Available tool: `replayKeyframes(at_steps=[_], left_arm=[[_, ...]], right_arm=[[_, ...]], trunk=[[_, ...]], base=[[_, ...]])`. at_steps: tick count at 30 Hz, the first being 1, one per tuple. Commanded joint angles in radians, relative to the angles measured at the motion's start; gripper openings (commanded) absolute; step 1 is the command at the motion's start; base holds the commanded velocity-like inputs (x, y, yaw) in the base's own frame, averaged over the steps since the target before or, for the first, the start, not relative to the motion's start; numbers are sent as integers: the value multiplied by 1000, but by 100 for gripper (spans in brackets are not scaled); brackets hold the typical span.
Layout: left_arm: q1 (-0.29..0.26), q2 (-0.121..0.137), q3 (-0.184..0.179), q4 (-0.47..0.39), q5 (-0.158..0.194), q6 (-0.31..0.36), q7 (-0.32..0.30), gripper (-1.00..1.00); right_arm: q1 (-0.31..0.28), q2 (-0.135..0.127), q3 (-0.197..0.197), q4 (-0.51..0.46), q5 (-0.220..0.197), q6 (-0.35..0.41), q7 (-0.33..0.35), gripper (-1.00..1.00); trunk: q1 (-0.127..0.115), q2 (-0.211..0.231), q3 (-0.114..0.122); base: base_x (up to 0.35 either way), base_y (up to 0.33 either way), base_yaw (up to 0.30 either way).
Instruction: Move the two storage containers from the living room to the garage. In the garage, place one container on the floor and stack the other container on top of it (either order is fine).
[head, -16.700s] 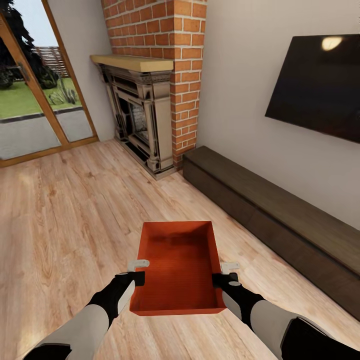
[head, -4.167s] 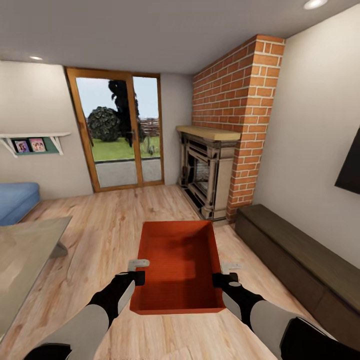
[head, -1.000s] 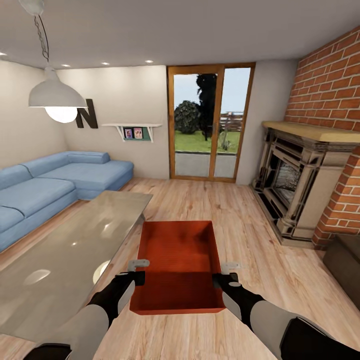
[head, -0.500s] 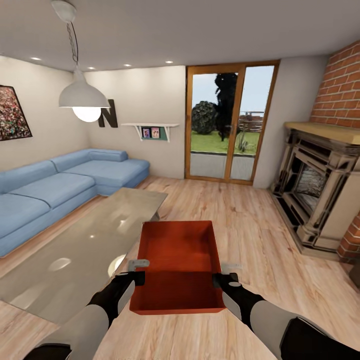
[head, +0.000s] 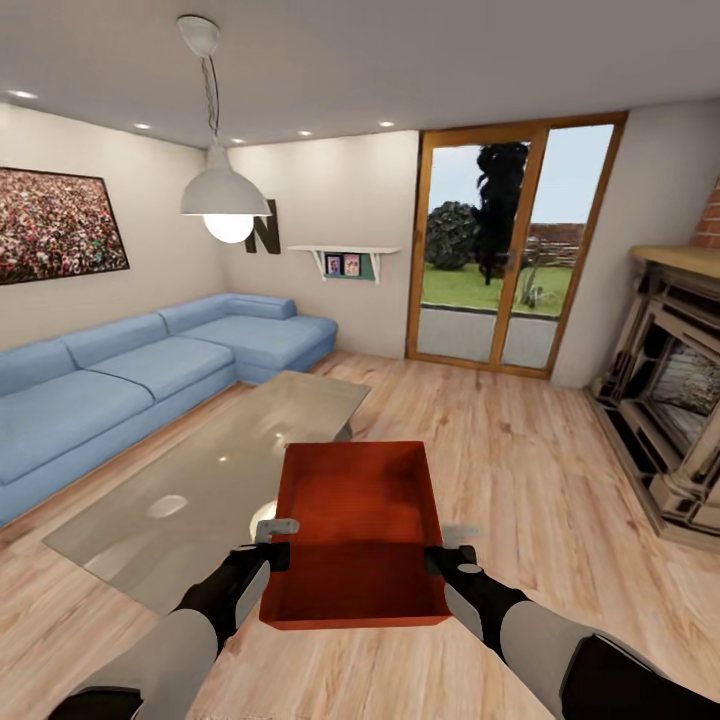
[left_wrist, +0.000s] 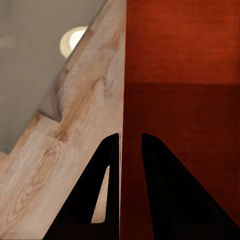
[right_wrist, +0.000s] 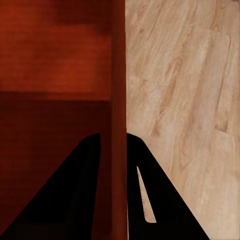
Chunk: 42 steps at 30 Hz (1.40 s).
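One orange-red storage container, open-topped and empty, is held level in front of me above the living room's wood plank floor. My left gripper is shut on its left wall. My right gripper is shut on its right wall. In the left wrist view the thin red container wall runs between the two dark fingers of the left gripper. In the right wrist view the container wall is pinched by the right gripper. The garage is out of view.
A low glass coffee table stands just left of the container, with a blue corner sofa behind it. A white pendant lamp hangs over the table. Wood-framed glass doors are ahead, and a fireplace is at the right.
The whole view has swung left: the fireplace slid to the right edge, and the sofa, table and a wall picture came in. The container stays held the same way in both grippers.
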Motion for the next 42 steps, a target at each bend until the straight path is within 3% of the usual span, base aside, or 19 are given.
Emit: replayKeyframes(at_steps=[1, 42], left_arm=[[-1, 1, 10, 1, -15, 9, 17, -100], [-1, 1, 10, 1, -15, 9, 18, -100]], right_arm=[[-1, -22, 28, -1, 7, -7, -35, -100], [-1, -22, 28, -1, 7, -7, -35, -100]], trunk=[[1, -2, -2], [1, -2, -2]], base=[[0, 0, 268], [0, 0, 269]])
